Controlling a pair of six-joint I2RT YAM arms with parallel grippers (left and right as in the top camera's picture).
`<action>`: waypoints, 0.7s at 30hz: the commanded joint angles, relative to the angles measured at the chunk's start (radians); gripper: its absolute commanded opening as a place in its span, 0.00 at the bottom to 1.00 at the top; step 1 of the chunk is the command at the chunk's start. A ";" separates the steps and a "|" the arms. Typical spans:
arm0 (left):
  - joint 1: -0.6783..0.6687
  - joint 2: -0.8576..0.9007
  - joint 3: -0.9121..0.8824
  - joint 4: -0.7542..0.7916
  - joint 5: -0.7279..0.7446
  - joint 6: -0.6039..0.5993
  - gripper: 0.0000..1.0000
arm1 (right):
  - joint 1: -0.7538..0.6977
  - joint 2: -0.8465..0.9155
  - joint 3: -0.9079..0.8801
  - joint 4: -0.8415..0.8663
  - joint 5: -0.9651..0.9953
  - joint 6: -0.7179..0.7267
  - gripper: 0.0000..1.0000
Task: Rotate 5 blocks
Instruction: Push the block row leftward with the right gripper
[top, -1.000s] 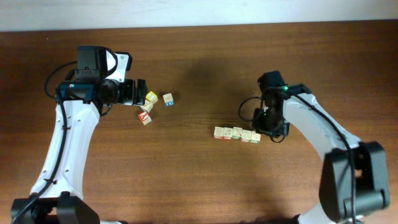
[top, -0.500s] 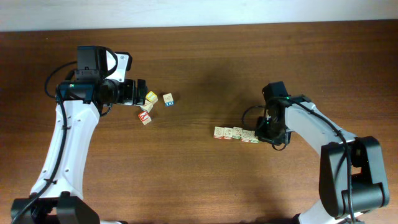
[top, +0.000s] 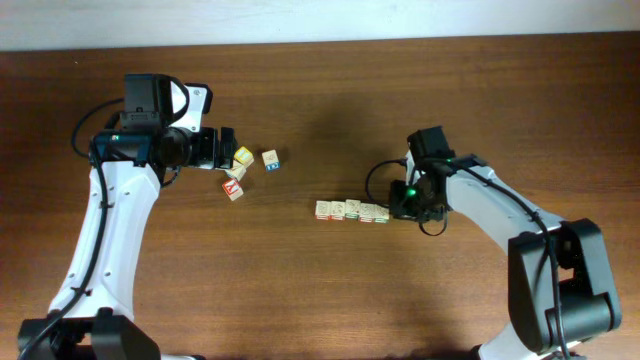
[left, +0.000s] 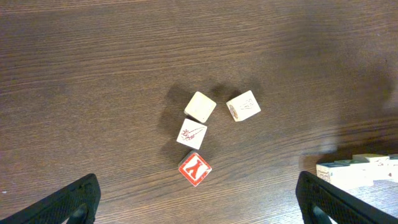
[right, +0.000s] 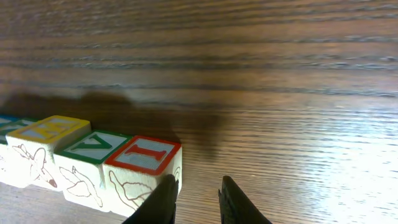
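Blocks (top: 353, 210) are lying in a tight row on the table (top: 300, 290), faces touching, likely so each can be turned in order. Right gripper (right: 196, 200) is hanging at the row's right end, jaws only slightly apart and pinching nothing. One finger (right: 163, 196) seems to be touching the red-lettered end block (right: 144, 163), probably nudging it. Left gripper (left: 199, 202) is hovering spread wide over loose cubes (left: 199, 118), well apart from the row.

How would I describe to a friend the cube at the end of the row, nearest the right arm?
On the wooden table, find the row of cubes beside the right arm. Take the cube at the end next to the right end effector. Its far side is framed in red with a red letter, while its neighbour has a green-framed far side.
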 joint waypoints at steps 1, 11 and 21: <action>0.005 0.003 0.020 0.002 -0.004 -0.013 0.99 | 0.041 0.055 0.047 -0.010 -0.019 -0.060 0.24; 0.005 0.003 0.020 0.002 -0.004 -0.013 0.99 | 0.068 0.141 0.183 -0.060 -0.016 -0.087 0.24; 0.004 0.003 0.020 0.002 -0.004 -0.013 0.99 | 0.086 0.141 0.265 -0.104 -0.015 -0.076 0.28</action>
